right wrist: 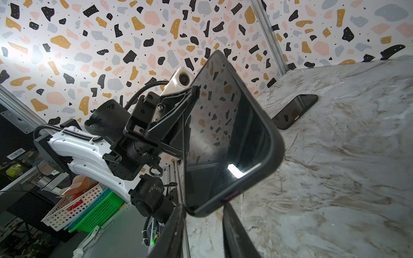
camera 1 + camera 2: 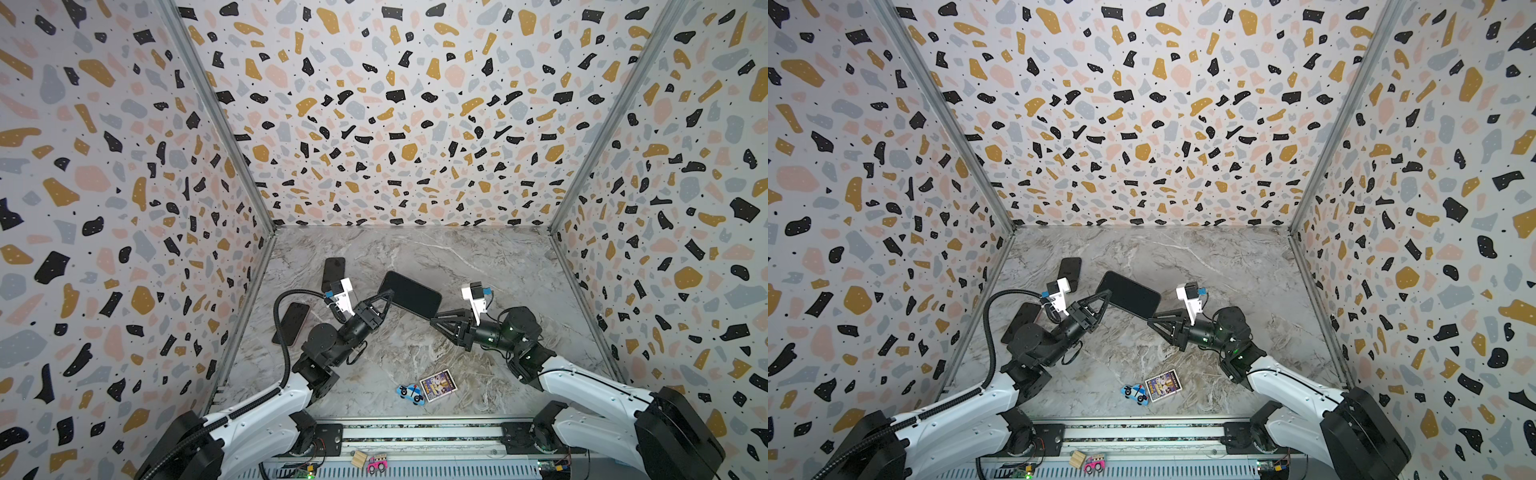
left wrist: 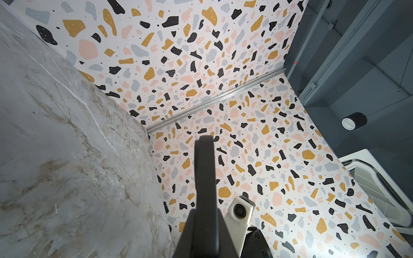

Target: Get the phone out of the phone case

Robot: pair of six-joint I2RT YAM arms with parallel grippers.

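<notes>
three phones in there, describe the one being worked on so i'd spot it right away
Look at the middle of the marble table. The cased phone is there, lifted off the surface, with the left gripper shut on one corner. The far phone and the pink-edged phone lie flat by the left wall.

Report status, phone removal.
Left gripper shut on phone, one corner, lifted. Right gripper at opposite corner, grip unclear. Phone not out of case. Nothing blocking.

Likely a robotics lab, terrazzo-walled booth (image 2: 395, 104), aluminium framing (image 2: 222, 124), marble tabletop (image 2: 478, 266)
</notes>
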